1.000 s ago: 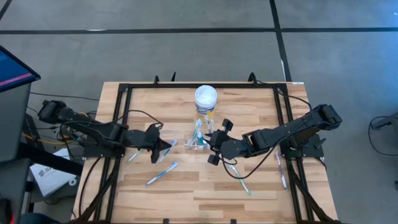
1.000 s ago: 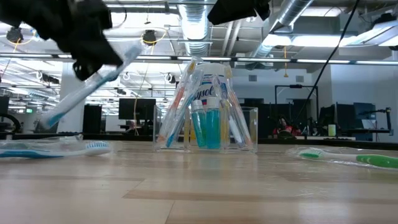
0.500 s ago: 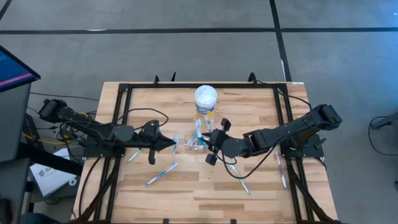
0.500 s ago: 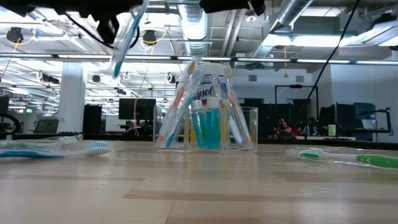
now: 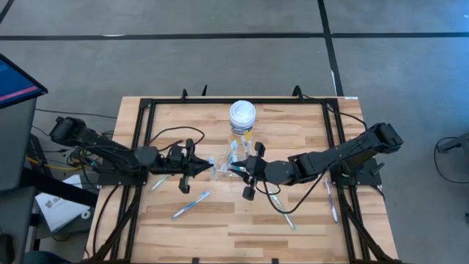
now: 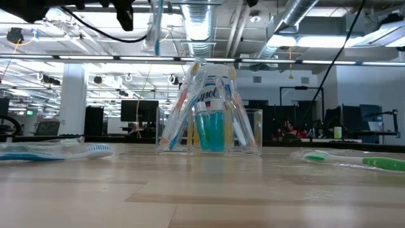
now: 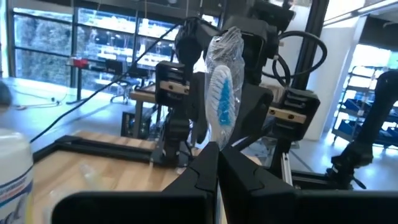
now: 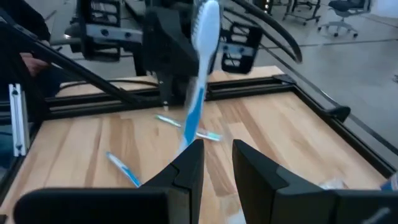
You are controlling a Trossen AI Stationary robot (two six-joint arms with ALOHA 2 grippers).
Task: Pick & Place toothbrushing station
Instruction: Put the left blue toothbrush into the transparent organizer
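Observation:
The clear cup (image 5: 222, 171) stands mid-table with several toothbrushes and teal tubes (image 6: 212, 130) leaning in it. My left gripper (image 5: 199, 166) is just left of the cup, shut on a wrapped blue-white toothbrush (image 6: 155, 28) held above cup height. That toothbrush also shows upright in the right wrist view (image 8: 198, 93). My right gripper (image 5: 240, 170) is at the cup's right side with its fingers apart. I cannot tell whether it touches the cup or anything in it. My left gripper pinches the toothbrush's handle just below the wrapped brush head (image 7: 217, 134) between its two shut fingers. The fingers come level from the table's left and lie across the brush. The brush is upright and lifted clear, head up (image 7: 221, 93) and handle end (image 6: 155, 49) hanging down.
A white-lidded yellow jar (image 5: 242, 116) stands behind the cup. Loose toothbrushes lie on the wood at front left (image 5: 190, 204), by the left rail (image 5: 157, 183), front right (image 5: 283, 214) and near the right rail (image 5: 331, 198). A black frame (image 5: 146, 117) borders the table.
My left gripper has gone up and toward the table's right, closer to the cup, carrying the toothbrush. The toothbrush has turned from slanting to upright. My right gripper has edged toward the table's left, nearer the cup.

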